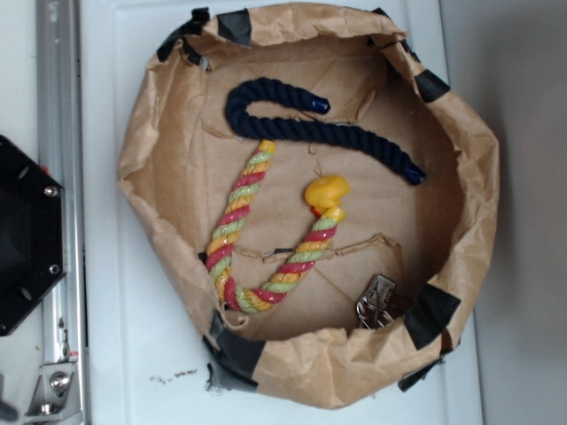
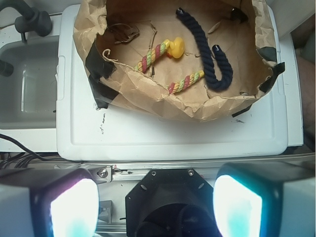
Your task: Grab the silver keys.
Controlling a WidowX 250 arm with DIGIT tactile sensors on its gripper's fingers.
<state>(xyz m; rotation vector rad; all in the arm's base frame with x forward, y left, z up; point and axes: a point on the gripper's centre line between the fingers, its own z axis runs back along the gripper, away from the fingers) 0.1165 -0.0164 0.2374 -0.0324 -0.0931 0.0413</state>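
Hanging up high over the white board (image 2: 173, 133), the gripper (image 2: 155, 207) looks down from the near edge, well back from the paper bowl (image 1: 310, 372). In the wrist view its two fingers (image 2: 74, 207) sit at the bottom corners, glowing white-blue, wide apart w/ nothing between them, so the jaws are open. The black base (image 1: 27, 239) of the robot sits at the left edge of the exterior view, next to a metal rail (image 1: 58, 133). The rest of the arm can't be seen there.

The silver keys (image 1: 376, 303) lie inside the brown paper bowl, on its floor, tucked close to the wall at the lower right in the exterior view, just beside a strip of black tape (image 1: 431, 314). In the wrist view they show as a dark little bunch at the far left inside the bowl. The bunch is small & shiny grey. Its long way seems to run from lower left up to upper right in the exterior view, but it's too small to be sure which end is which.

Also in the bowl: a yellow rubber duck (image 1: 327, 193) near the middle, touching one end of a red-yellow-green rope (image 1: 244, 239) bent like a U, & a dark blue rope (image 1: 310, 124) hooked at the top. The keys are apart from the duck & near the striped rope's bend.
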